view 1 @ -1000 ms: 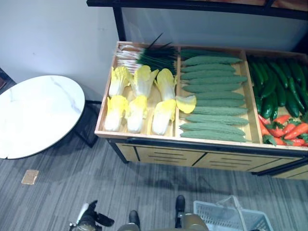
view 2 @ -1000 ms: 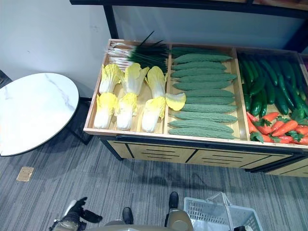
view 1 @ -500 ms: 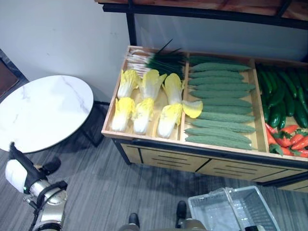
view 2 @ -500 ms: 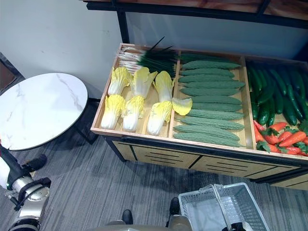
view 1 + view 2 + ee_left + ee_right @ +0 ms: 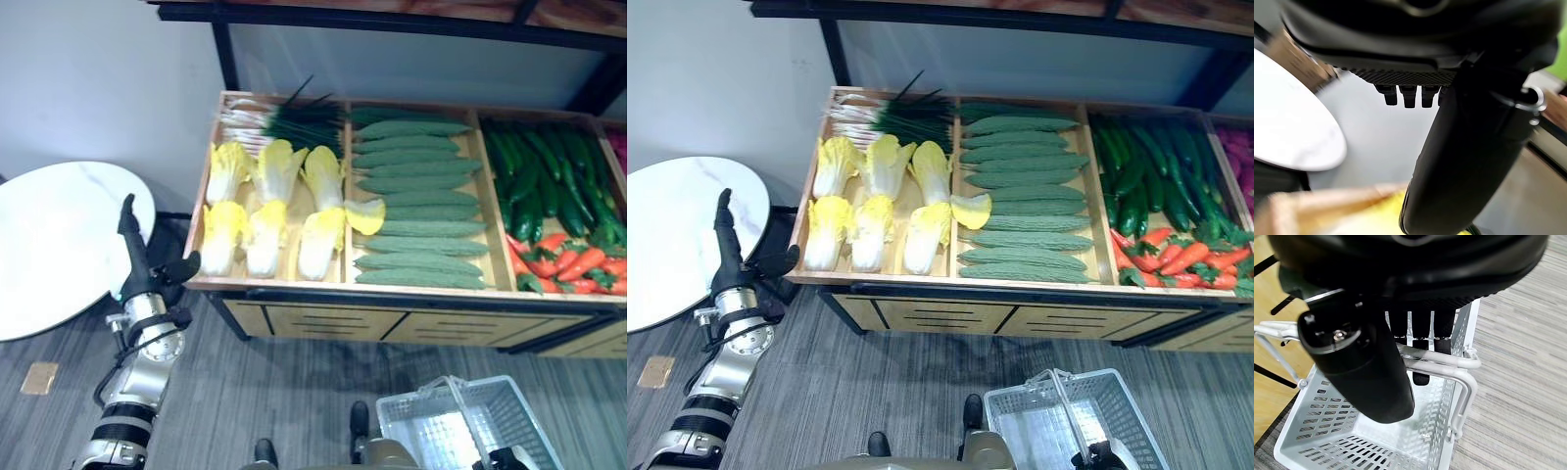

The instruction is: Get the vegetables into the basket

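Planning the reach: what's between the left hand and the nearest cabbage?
Just the wooden front rim of the crate; in the left eye view the left hand hovers off the cabbage compartment's corner.

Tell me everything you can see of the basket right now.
The basket is white, plastic-looking, with slotted walls and floor and thin light handles. It sits low in front of the wooden produce stand, above the grey striped floor, and looks empty. In the right wrist view the right hand has its fingers curled round both handles, carrying it.
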### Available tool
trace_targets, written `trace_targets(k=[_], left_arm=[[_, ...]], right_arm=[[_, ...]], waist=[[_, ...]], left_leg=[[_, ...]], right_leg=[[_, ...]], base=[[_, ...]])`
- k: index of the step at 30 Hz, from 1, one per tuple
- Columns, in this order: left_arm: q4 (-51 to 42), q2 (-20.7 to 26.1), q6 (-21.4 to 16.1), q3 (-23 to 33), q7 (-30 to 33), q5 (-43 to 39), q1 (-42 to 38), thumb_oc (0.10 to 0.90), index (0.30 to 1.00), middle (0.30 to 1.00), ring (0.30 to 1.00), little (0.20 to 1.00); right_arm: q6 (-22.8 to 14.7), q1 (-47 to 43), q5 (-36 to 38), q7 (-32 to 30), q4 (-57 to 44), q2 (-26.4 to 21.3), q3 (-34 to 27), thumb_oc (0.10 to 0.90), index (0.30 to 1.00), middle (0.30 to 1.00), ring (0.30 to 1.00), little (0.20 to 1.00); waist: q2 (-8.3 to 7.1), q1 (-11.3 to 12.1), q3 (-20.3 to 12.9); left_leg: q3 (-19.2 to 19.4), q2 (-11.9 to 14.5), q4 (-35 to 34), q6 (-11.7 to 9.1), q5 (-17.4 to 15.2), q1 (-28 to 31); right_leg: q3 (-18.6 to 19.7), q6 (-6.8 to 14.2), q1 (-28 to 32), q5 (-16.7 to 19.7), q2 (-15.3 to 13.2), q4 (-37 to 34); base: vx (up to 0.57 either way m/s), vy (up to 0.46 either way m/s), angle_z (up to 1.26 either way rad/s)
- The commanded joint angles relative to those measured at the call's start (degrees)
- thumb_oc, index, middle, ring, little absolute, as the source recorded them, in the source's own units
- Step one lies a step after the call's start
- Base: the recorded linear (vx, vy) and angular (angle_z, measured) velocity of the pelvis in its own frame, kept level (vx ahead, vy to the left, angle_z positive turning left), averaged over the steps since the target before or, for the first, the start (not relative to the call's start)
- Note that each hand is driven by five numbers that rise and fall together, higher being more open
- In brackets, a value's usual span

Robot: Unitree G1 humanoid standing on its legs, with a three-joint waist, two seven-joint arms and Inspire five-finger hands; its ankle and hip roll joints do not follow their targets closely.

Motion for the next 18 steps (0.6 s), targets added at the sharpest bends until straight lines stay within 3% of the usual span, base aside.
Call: trace_targets(k=[1,18], left_arm=[[1.0,3.2,-3.3,1.0,2.2,2.5,-9.1,0.900,1.000,1.000,1.000,1.000],[13.5,1.8,0.8,-2.9,7.0,4.4,-14.4,0.900,1.000,1.000,1.000,1.000]], right_arm=[[-0.1,-1.8,-0.7,-1.7,1.3,-2.1,3.5,0.400,0.300,0.300,0.300,0.300],[-0.5,-3.2,-0.5,-2.9,-0.5,-1.5,5.8,0.400,0.300,0.300,0.300,0.300]], waist=[[-2.52,0.2,-0.7],[-3.48,-1.1,0.9]], left_leg=[[-4.4,2.9,0.0,-3.3,-0.5,-0.1],[-2.7,3.2,0.0,-3.3,-0.2,-0.8]], right_leg=[[3.9,6.5,0.4,-0.8,-4.8,1.6],[6.5,6.2,-3.1,-0.4,-3.9,2.5]], base=[[0.01,0.004,-0.17],[-0.01,-0.004,-0.10]])
